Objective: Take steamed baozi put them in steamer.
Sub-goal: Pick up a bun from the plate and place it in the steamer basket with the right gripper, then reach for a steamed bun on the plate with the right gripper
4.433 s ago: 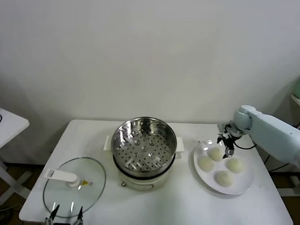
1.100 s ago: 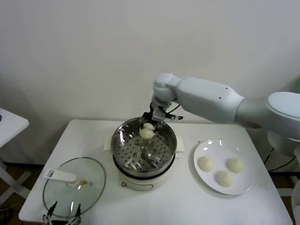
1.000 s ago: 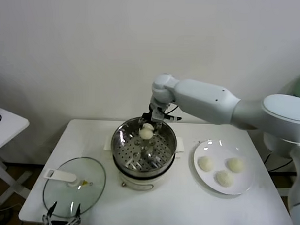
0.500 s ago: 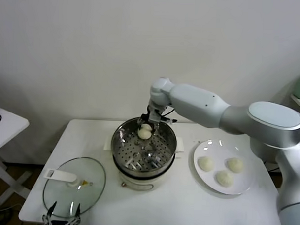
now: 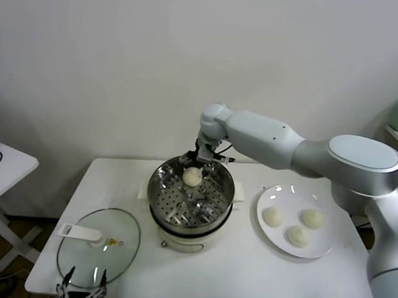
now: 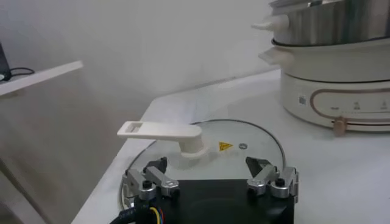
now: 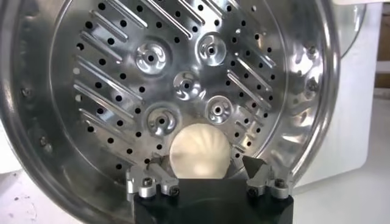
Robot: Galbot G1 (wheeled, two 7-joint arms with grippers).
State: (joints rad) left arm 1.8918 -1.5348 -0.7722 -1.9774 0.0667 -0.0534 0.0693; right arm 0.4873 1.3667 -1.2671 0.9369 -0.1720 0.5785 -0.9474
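Left gripper [image 6: 210, 176] parked low at the table's front-left edge, jaws apart, empty, over the glass lid [image 5: 99, 246]. Steamer [image 5: 191, 192] mid-table, one baozi [image 5: 193, 177] resting on its perforated floor toward the back. Right gripper [image 5: 203, 159] just above that bun, jaws spread, gripping nothing. Three baozi [image 5: 274, 217] on the white plate [image 5: 324, 242], right side.

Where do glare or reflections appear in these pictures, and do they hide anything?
Head view: bright highlights run along the steamer wall, yet the baozi inside stays plain. Right wrist view: the perforated floor mirrors light in streaks; the bun between the open right gripper jaws is clear. Left wrist view: the glass lid shows soft sheen only.
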